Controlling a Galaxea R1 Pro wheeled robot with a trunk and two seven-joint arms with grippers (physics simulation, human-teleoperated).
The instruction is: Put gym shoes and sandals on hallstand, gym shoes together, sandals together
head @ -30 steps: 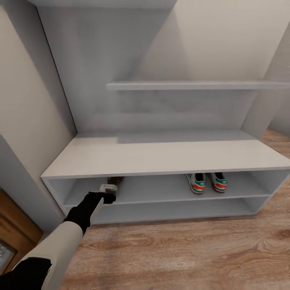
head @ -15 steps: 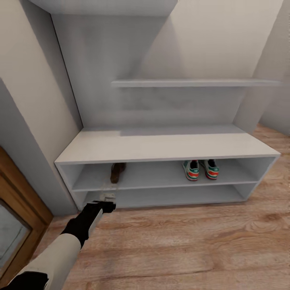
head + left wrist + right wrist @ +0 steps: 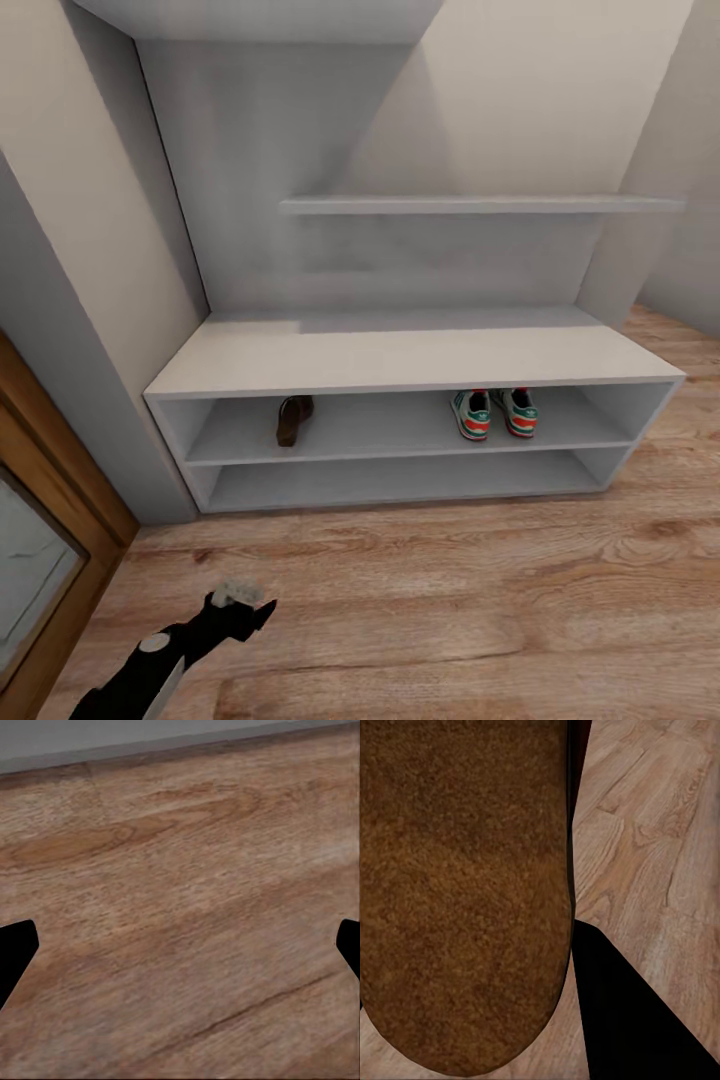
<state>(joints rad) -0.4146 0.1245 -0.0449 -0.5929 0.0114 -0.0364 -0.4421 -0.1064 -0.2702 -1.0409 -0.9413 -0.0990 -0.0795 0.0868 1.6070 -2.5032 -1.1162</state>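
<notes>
One sandal (image 3: 293, 419) now sits alone on the rack's (image 3: 400, 365) upper low shelf, well left of the paired gym shoes (image 3: 494, 412). The left claw (image 3: 238, 603) has let go and pulled back, jaws wide over the floor (image 3: 180, 907). The right claw grips the second sandal (image 3: 461, 892), so that's next.

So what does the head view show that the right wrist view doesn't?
Head view: the hallstand with one sandal and both gym shoes side by side on its upper low shelf, plus the left pincer low over the boards. Right wrist view: a brown sandal sole up close, against a dark finger. Both show the wood-plank corridor floor.
</notes>
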